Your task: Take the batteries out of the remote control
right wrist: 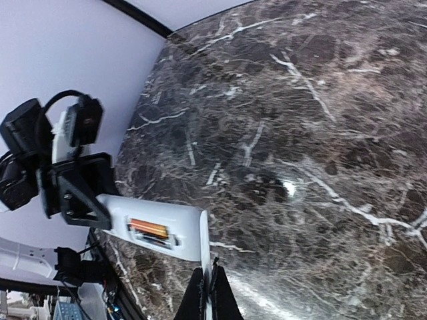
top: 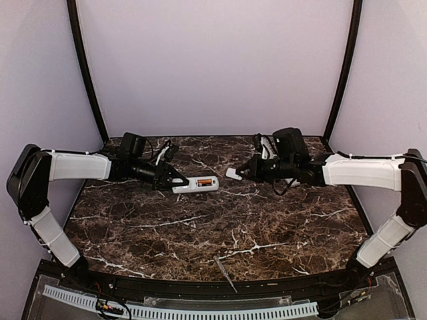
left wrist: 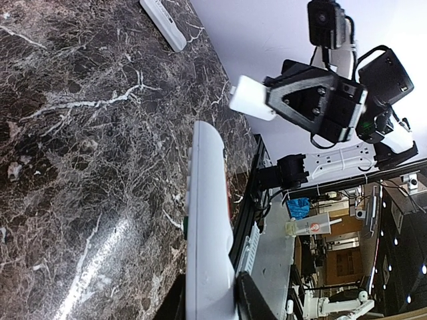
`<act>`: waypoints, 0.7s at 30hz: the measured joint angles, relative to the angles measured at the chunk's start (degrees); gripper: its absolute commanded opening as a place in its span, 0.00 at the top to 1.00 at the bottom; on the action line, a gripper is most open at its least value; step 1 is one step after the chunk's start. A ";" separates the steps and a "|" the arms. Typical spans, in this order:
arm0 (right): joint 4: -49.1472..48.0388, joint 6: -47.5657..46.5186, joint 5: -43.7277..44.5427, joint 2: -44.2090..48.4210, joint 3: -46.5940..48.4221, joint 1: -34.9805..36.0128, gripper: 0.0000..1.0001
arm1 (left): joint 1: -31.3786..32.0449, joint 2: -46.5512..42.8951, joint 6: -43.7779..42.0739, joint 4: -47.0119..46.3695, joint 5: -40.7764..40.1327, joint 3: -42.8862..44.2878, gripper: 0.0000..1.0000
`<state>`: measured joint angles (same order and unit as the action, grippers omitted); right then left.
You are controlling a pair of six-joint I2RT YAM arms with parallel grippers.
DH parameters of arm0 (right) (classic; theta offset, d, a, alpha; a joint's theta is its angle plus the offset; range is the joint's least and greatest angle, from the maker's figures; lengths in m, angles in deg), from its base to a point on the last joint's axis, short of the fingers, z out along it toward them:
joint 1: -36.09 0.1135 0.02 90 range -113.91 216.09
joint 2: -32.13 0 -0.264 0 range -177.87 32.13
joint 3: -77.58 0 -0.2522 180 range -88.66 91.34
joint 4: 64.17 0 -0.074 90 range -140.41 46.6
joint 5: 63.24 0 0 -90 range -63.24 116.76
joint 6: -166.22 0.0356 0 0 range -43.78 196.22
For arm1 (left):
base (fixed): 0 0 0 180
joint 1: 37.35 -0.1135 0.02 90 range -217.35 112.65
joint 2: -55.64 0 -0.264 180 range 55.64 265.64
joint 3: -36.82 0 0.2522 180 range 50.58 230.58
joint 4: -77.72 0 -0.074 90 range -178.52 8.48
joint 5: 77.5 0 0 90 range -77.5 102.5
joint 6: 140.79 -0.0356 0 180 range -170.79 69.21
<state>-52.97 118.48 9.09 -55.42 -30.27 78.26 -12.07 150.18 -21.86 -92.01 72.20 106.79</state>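
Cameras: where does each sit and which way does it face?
Top external: above and behind the bases, looking down on the table; both arms show.
Left wrist: on the left arm, looks along the remote toward the right gripper; own finger at bottom.
Right wrist: on the right arm, faces the left gripper and the battery; own fingers pinch the cover.
Shared: all views show the remote.

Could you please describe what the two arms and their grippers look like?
The left arm and right arm have white link shells and black joints. The left gripper and right gripper are black, with triangular open frames, and black cables loop at both wrists.
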 measured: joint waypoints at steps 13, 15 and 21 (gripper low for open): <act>2.58 1.57 3.82 -9.81 -4.33 -5.79 0.81 | 0.00 0.00 -2.01 2.84 -2.08 0.11 1.00; 2.64 1.95 3.43 -10.99 -4.63 -6.73 0.71 | 0.00 0.00 -2.23 3.48 -2.19 0.13 1.00; 3.30 1.97 3.61 -12.31 -4.74 -8.98 0.46 | 0.00 0.07 -2.82 4.57 -2.43 0.22 1.00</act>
<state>-49.67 120.45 12.70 -67.73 -35.01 69.28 -12.07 150.25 -24.68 -87.44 69.77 107.00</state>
